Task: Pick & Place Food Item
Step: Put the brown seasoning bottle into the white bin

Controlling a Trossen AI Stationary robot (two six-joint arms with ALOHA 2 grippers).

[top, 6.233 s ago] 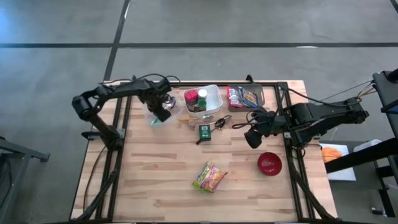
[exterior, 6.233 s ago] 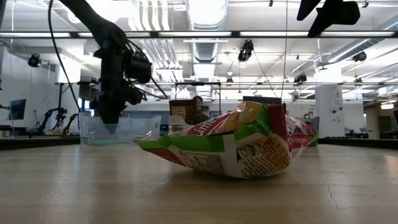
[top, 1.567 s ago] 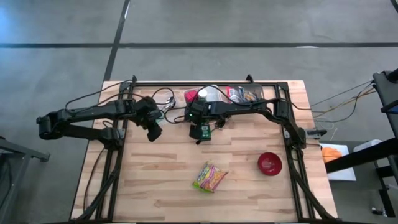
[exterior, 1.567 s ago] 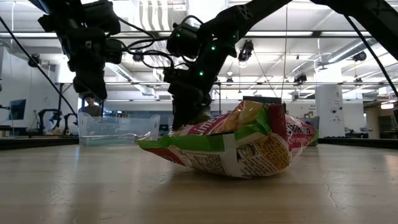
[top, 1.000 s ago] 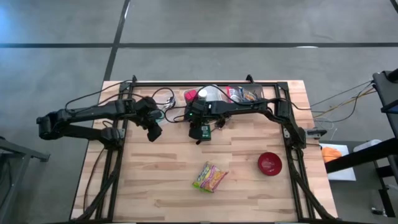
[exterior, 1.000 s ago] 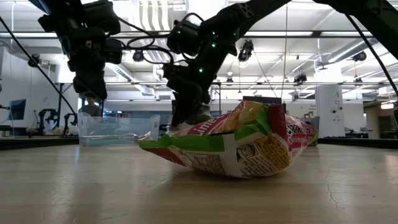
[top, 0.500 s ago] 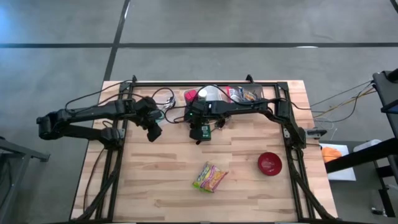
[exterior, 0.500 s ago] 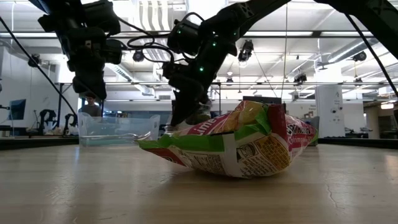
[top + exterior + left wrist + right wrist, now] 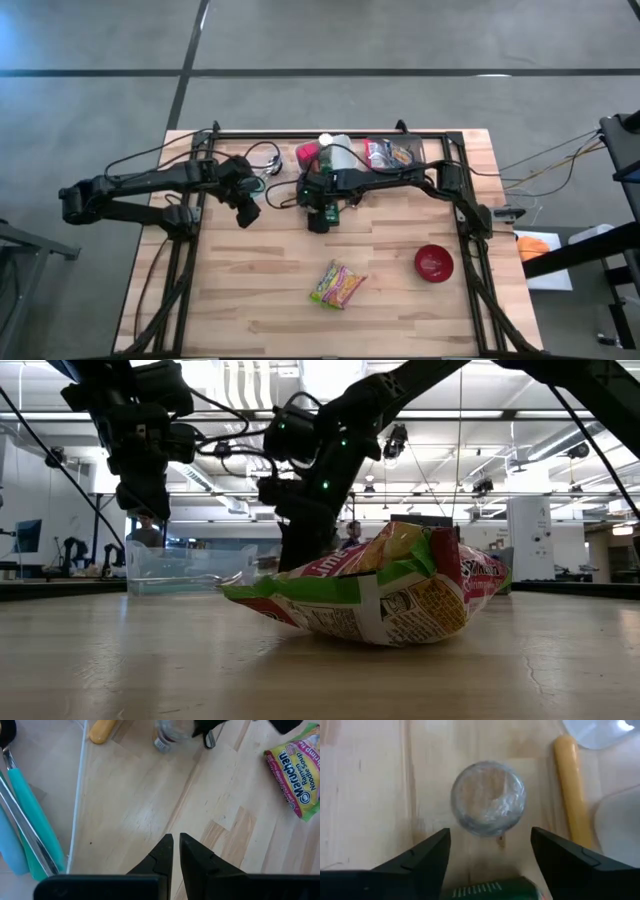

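Here the right gripper (image 9: 490, 851) hangs low over the far middle of the wooden desk (image 9: 260, 290), its jaws standing well apart on either side of a clear, foil-topped round jar (image 9: 488, 799) that stands upright on the wood; the right wrist view shows open gaps between the jar and both fingers (image 9: 420, 857), so nothing is clamped. Just beside the jar lies a yellow stick-shaped item (image 9: 572, 790), and a small green-labelled thing (image 9: 492, 890) sits right under the gripper at the near edge of that view. In the high view the right gripper (image 9: 318, 205) shows in front of the clear bin (image 9: 340, 152) of food items at the back of the desk. The left gripper (image 9: 175, 851) hovers above bare wood off to the left, jaws drawn together with only a sliver between them and empty, next to a clear container (image 9: 77, 795) holding teal-handled utensils (image 9: 35, 825). The green and yellow noodle packet (image 9: 337, 284) lies flat near the front middle of the desk, well apart from both arms, and a red bowl (image 9: 433, 263) sits to its right.
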